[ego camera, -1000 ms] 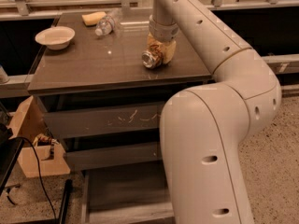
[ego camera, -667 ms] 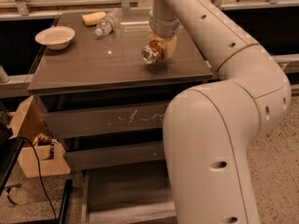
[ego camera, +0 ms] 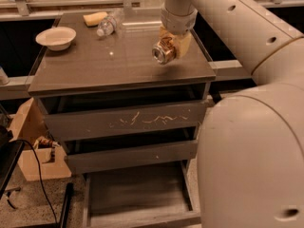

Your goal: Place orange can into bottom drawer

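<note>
White robot arm [ego camera: 256, 127], filling the right of the view and arching up and over a grey-brown drawer unit. Beneath it, the unit's dark, glossy surface [ego camera: 95, 65]. Below that, three drawers in a stack: scratched upper drawer [ego camera: 128, 121], middle drawer [ego camera: 133, 156], and the bottom drawer [ego camera: 137, 194] pulled well out, flat grey floor showing. On the floor at left, a cardboard box [ego camera: 26, 141] and a black cable [ego camera: 35, 167].

At the rear left of the surface, a white bowl [ego camera: 56, 36], a clear water bottle [ego camera: 109, 23] lying on its side and a yellowish block [ego camera: 94, 18], all well apart from the arm.

Over the right front of the surface, the end effector [ego camera: 172, 45], pointing down and clamped around the orange can [ego camera: 163, 54], can held sideways with a silver end toward the camera. Lifted clear of the surface, not resting on it.

Progress, as a judgement: drawer open and can grasped. Left to do: carrying the can out past the front edge, lowering it to the bottom drawer, letting go. Roughly the midpoint of the job.
</note>
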